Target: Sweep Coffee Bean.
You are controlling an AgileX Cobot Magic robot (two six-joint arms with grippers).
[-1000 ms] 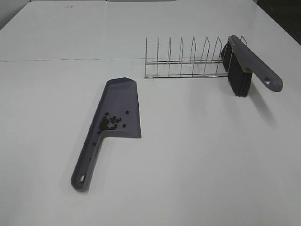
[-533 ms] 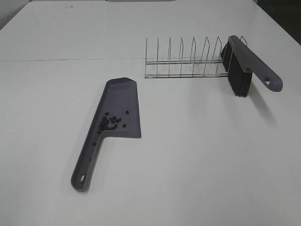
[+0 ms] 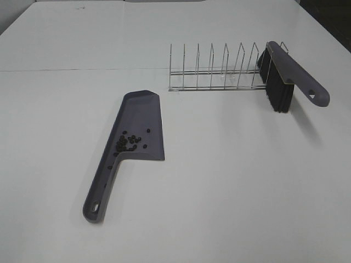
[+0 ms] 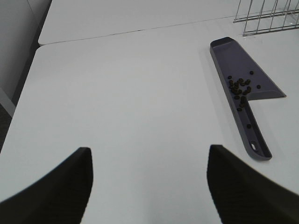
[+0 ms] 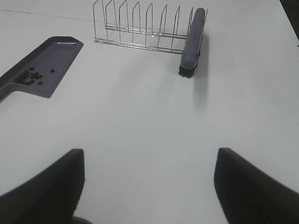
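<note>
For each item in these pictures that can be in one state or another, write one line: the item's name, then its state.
coffee beans: gathered in the dustpan, a few down its handle channel.
dustpan: lying flat on the table, nothing holding it.
brush: propped in the end of the wire rack, bristles down.
wire rack: upright, other slots empty.
left gripper: open, empty.
right gripper: open, empty.
</note>
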